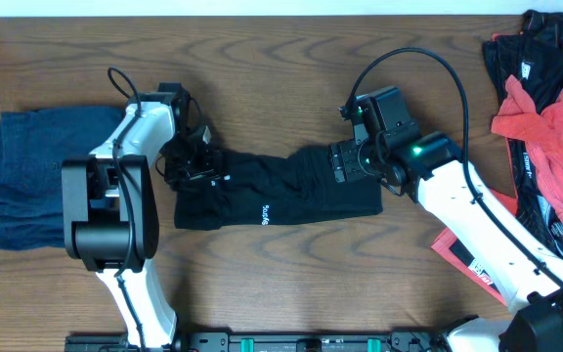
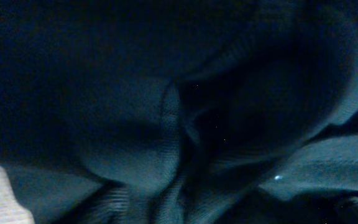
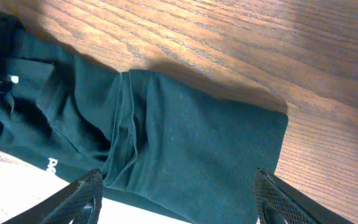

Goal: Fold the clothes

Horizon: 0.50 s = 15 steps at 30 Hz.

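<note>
Pants [image 1: 272,191] flat across desk [image 1: 262,59]. Left pincer [image 1: 195,161] buried in left-end fabric, grip cannot tell; right pincer [image 3: 178,186] spread wide, empty, above right end. Pinch both layers before lifting.

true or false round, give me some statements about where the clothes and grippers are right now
1. The black pants lie stretched across the middle of the table. True.
2. The right gripper is clamped on the pants. False: its fingers stand wide apart over the cloth, holding nothing.
3. A folded blue garment lies on the left arm's side of the table. True.
4. The coral-red and black pile lies on top of the pants. False: it sits apart from them, at the table's far right edge.
5. The left gripper is down at the pants' left end. True.
</note>
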Each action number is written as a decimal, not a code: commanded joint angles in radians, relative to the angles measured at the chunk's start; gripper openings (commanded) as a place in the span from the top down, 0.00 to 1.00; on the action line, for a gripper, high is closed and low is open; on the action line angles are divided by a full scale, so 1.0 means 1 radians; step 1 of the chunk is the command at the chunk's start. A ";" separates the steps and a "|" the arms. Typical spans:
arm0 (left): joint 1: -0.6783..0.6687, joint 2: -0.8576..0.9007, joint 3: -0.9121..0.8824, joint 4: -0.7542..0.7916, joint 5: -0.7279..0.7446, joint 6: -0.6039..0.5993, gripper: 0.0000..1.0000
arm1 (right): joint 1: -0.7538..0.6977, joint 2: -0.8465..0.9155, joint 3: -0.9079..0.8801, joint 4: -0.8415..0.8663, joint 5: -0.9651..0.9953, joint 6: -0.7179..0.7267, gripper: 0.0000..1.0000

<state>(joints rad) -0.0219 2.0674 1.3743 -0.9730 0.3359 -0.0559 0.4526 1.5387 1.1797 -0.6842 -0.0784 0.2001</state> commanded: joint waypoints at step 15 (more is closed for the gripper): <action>0.037 -0.203 0.052 -0.160 -0.137 -0.032 0.94 | -0.123 0.003 0.003 -0.042 0.209 0.076 0.24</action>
<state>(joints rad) -0.0048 1.9720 1.3796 -1.1137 0.2749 -0.0605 0.3878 1.5387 1.1797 -0.7212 0.0654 0.2386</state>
